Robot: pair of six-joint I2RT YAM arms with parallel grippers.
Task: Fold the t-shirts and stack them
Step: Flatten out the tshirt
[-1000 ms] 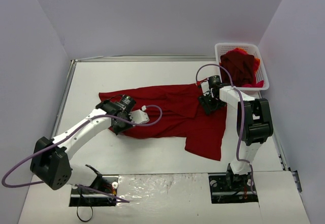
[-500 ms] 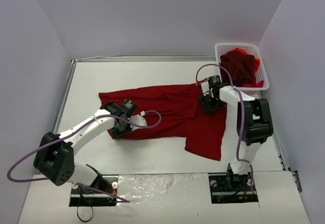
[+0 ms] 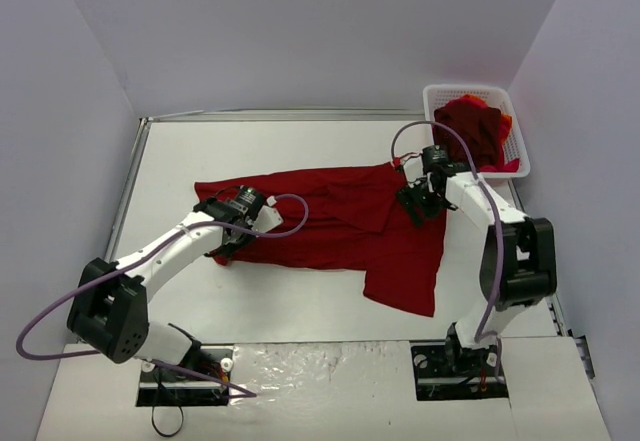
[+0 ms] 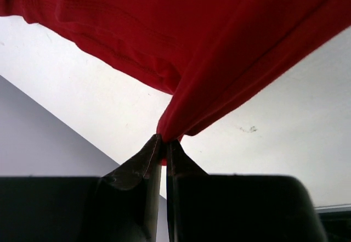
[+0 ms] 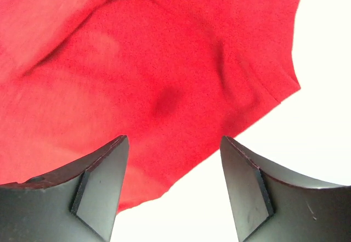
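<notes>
A dark red t-shirt [image 3: 330,211] lies spread across the middle of the table, with a flap hanging toward the front right. My left gripper [image 3: 232,241] is shut on its near left edge. In the left wrist view the cloth [image 4: 181,28] rises in a taut fold from the pinched fingertips of this gripper [image 4: 163,142]. My right gripper [image 3: 418,206] hovers open over the shirt's right edge. In the right wrist view the red cloth [image 5: 137,61] and its hem lie below the spread fingers of the gripper [image 5: 174,139], which hold nothing. More t-shirts [image 3: 475,131] are heaped in the basket.
A white mesh basket [image 3: 470,91] stands at the back right corner, against the right wall. Table edges and walls close in on the left, back and right. Both arm bases sit at the near edge.
My left gripper has carried the pinched shirt edge a little toward the back. The right arm's elbow has swung out to the right, and its gripper has shifted slightly right and opened a bit wider.
</notes>
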